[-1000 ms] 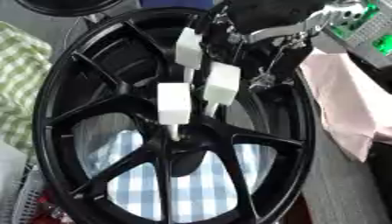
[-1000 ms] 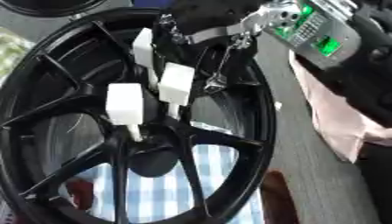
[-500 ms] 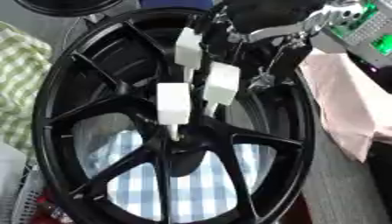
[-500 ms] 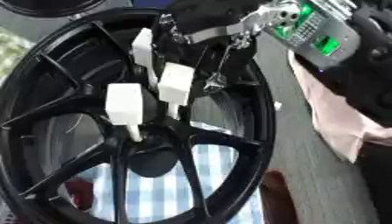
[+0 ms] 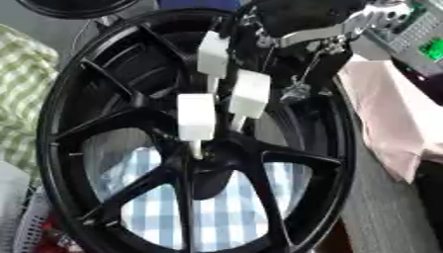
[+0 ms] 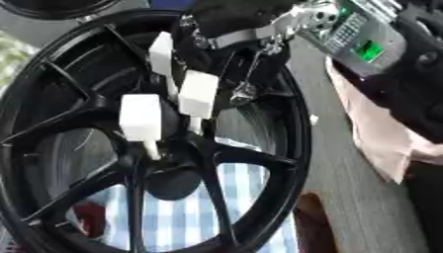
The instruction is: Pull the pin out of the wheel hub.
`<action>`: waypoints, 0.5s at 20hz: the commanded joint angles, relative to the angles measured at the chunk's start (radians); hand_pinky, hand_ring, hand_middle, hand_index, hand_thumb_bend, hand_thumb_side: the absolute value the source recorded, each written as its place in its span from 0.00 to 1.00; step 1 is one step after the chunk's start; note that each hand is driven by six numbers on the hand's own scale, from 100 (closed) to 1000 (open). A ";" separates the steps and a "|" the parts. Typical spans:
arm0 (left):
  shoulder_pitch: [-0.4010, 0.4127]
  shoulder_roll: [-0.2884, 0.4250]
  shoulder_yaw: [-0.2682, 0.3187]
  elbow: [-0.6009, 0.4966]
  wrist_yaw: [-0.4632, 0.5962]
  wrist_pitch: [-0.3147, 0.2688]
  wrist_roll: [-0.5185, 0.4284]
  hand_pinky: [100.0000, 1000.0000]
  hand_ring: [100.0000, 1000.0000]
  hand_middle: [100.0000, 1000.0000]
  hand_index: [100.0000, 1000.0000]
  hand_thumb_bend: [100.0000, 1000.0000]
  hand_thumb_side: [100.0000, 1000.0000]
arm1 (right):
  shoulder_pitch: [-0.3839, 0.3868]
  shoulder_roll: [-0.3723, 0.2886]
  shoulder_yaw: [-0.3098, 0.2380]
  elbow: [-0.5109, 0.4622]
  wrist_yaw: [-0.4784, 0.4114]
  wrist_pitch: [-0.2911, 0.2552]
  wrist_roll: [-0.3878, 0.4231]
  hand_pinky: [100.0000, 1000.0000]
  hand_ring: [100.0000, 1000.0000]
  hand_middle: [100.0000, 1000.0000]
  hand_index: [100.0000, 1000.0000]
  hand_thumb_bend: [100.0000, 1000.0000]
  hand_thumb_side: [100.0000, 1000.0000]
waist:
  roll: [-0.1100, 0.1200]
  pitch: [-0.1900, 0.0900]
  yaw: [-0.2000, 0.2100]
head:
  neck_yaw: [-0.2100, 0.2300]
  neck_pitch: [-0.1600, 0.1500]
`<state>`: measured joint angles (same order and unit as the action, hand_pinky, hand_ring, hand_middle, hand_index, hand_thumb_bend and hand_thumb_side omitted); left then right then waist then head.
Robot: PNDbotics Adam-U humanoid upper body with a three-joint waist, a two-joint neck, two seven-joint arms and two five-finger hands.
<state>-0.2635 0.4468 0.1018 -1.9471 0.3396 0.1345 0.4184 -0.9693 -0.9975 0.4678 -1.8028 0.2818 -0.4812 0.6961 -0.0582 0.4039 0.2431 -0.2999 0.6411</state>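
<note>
- Left eye view shows almost the same scene as half a second and a second ago: the black wheel hub (image 5: 195, 148) fills the view, and the right hand (image 5: 216, 96) reaching into it from the upper right holds the same place over the spokes.
- The white heads of the three pins have not shifted against the spokes since the earlier pictures; the lowest one still points down at the hub's centre.
- The lowest pin (image 5: 197, 149) shows as a white head on a short pale shaft, standing in the hub beside the dark centre bore; it is still seated there, as before.
- Right eye view shows more of the right side: the silver wrist bracket (image 6: 259, 29), a grey box with a green light (image 6: 359, 39) at the upper right, and a pale pink cloth (image 6: 380, 133) beside the rim.
- Left eye view shows instead a green checked cloth (image 5: 22, 94) at the left edge; a blue and white checked cloth (image 5: 216, 212) lies under the wheel, seen between the spokes.
- The right hand's fingers are spread and point downward, by the farthest pin; whether they pinch it I cannot tell.
- The left hand shows in neither view.
</note>
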 commanded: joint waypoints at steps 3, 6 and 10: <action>-0.003 0.014 0.010 -0.019 0.002 -0.001 0.004 0.64 0.58 0.57 0.70 0.45 0.60 | -0.006 -0.013 -0.004 0.010 -0.008 -0.025 0.039 0.82 0.44 0.37 0.47 0.30 0.00 | 0.005 -0.014 0.001 | 0.000 -0.002; -0.002 0.014 0.010 -0.018 0.002 -0.001 0.004 0.64 0.58 0.57 0.70 0.45 0.60 | -0.006 -0.013 -0.004 0.010 -0.009 -0.023 0.037 0.82 0.43 0.37 0.47 0.30 0.00 | 0.005 -0.014 0.000 | 0.000 0.000; -0.002 0.014 0.011 -0.019 0.002 -0.001 0.004 0.64 0.58 0.57 0.70 0.45 0.60 | -0.005 -0.012 -0.004 0.012 -0.010 -0.019 0.032 0.81 0.43 0.36 0.46 0.30 0.00 | 0.004 -0.014 0.001 | 0.000 0.001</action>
<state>-0.2628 0.4468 0.1018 -1.9471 0.3396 0.1347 0.4187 -0.9701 -0.9974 0.4678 -1.8018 0.2776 -0.4784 0.6989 -0.0581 0.4039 0.2425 -0.2999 0.6411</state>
